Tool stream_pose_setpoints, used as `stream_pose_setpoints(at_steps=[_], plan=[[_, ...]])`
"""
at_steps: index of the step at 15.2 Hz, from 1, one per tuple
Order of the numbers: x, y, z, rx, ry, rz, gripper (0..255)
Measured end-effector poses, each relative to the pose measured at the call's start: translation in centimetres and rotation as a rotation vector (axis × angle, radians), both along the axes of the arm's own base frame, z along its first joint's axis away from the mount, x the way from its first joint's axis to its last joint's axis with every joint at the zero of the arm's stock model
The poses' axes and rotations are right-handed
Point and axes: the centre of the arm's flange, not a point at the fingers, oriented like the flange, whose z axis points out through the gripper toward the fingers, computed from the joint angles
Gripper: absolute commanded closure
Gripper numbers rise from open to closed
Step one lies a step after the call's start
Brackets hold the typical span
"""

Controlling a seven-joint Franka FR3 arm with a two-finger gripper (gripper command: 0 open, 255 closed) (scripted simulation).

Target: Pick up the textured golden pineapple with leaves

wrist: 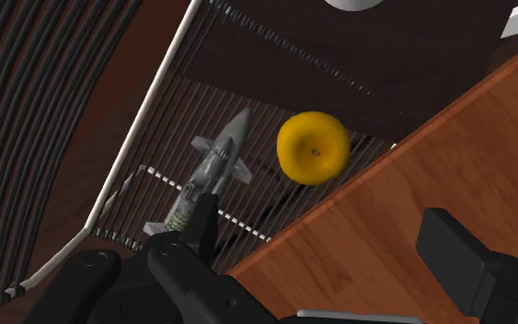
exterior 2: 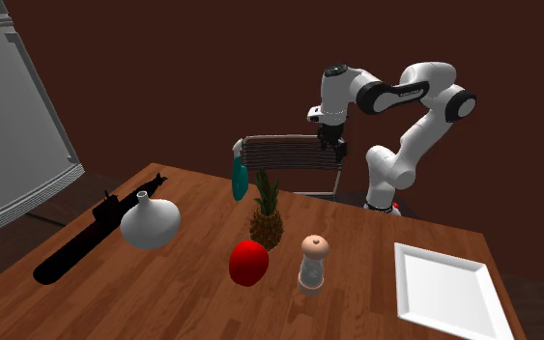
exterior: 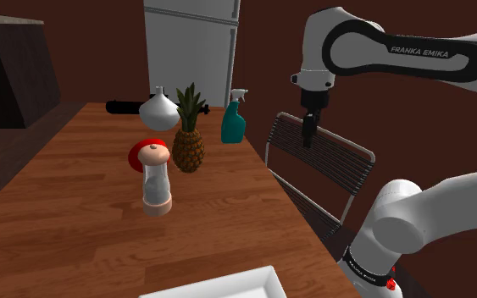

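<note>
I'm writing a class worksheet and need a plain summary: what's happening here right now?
A white robot arm holds its open, empty tool above a slatted chair beside the wooden table. The pineapple stands upright on the table, untouched, some way from the tool. Nothing has been picked up yet.

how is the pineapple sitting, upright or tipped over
Upright: the pineapple stands on its base on the wooden table, leaves pointing straight up in the shoulder and second exterior views.
</note>
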Motion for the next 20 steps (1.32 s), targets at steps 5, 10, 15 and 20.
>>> stream_pose_setpoints(at_steps=[5,10,15,20], plan=[[3.0,1.5,0.2,0.030,-0.045,0.052,0],[7.0,3.8,1.2,0.080,-0.122,0.138,0],[11.3,6.6,3.1,0.130,-0.200,0.224,0],[14.9,9.4,5.1,0.180,-0.278,0.311,0]])
